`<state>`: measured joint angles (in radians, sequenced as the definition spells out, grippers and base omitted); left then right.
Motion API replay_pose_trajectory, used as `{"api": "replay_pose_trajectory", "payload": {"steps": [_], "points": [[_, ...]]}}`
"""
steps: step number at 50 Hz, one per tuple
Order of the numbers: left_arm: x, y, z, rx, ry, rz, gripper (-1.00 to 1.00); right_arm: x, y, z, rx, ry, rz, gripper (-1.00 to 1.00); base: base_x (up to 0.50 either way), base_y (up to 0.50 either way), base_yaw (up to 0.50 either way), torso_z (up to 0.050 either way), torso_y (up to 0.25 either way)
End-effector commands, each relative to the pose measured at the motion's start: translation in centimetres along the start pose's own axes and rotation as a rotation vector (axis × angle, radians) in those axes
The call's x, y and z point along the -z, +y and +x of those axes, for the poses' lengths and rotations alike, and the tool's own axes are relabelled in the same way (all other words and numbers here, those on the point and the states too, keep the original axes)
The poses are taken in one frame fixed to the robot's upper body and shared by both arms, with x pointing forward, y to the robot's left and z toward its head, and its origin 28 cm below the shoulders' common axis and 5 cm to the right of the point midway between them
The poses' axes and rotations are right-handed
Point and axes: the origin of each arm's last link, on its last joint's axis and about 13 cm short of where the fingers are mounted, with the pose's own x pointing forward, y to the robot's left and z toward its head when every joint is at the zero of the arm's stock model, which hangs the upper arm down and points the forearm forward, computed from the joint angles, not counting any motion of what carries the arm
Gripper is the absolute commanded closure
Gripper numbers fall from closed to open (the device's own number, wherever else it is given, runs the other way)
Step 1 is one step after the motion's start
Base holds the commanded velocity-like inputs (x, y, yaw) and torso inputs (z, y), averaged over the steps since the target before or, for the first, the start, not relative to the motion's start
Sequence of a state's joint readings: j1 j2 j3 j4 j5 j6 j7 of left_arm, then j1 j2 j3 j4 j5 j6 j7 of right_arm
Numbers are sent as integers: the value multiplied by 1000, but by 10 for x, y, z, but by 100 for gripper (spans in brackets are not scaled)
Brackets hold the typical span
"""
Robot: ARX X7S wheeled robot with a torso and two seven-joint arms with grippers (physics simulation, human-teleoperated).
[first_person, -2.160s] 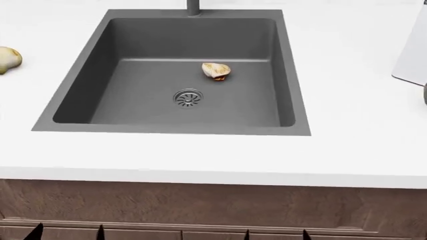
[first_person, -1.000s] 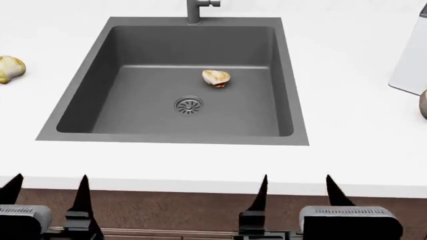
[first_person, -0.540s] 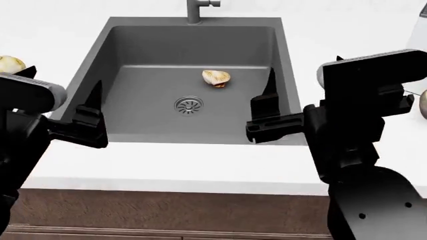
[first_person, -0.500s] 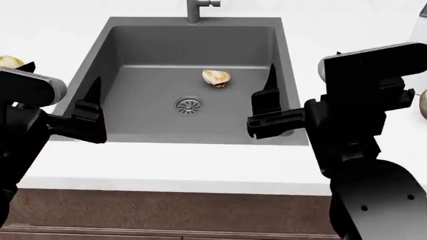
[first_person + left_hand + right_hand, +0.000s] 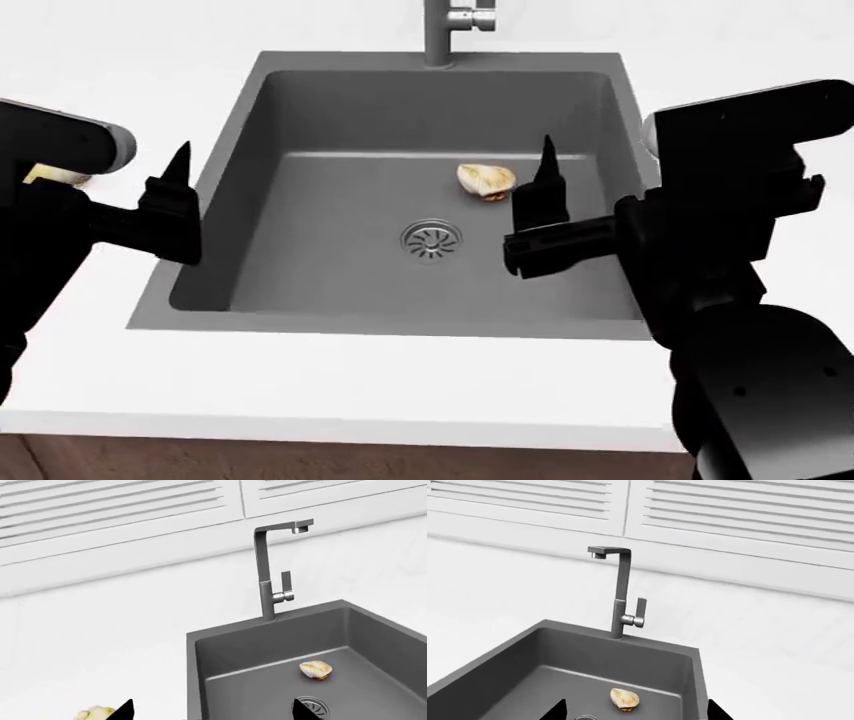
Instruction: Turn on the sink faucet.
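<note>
A: Where is the sink faucet (image 5: 621, 592) placed relative to the pincers?

B: In the head view it is found at about 12 o'clock, at the far rim of the sink (image 5: 240, 130), standing on the grey rim. The pincers are held at the left and right sides of the sink, well apart from the faucet.

A: Which arm is judged nearer?

B: The right pincer (image 5: 601, 215) is judged nearer to the part that matters. The flat lever handle (image 5: 640, 608) is mounted on the right side of the upright post, and from the right pincer it is seen at roughly 11 o'clock. From the left pincer (image 5: 114, 205) it lies at roughly 1 o'clock, across the width of the basin.

A: How is the long axis of the handle set?

B: It is set upright, parallel to the post, with the spout carried out over the basin.

A: What state are the pincers in?

B: Both are spread wide with nothing held between the fingertips; a wide gap between the tips is shown in each wrist view.

A: Is anything lying in the path?

B: A pale shell (image 5: 486, 180) is seen on the basin floor beyond the drain (image 5: 431, 238), below any likely reach line, so it is not expected to interfere
</note>
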<state>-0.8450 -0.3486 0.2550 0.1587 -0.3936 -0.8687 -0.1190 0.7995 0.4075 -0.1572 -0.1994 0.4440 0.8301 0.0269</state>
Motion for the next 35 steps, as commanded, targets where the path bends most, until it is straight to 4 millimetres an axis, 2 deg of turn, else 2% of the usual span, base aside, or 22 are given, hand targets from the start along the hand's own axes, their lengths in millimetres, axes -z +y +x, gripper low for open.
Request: {"api": "replay_pose_trajectory", "payload": {"steps": [1,13,23,35], "points": [[-2,2,2,-1,11,13,-100,5,2,0,-16,8,18,-100,285,207,0,0,0],[3,-4,4,13,23,11,-100,7,0,0,-13,-7,42,-100,309,44,0,0,0],[8,1,1,7,35,6,-100,0,-3,0,-6,-20,13,-100,380,-54,0,0,0],[8,0,2,9,36,8,-100,2,-4,0,-12,0,11,-100,403,-62,0,0,1]]}}
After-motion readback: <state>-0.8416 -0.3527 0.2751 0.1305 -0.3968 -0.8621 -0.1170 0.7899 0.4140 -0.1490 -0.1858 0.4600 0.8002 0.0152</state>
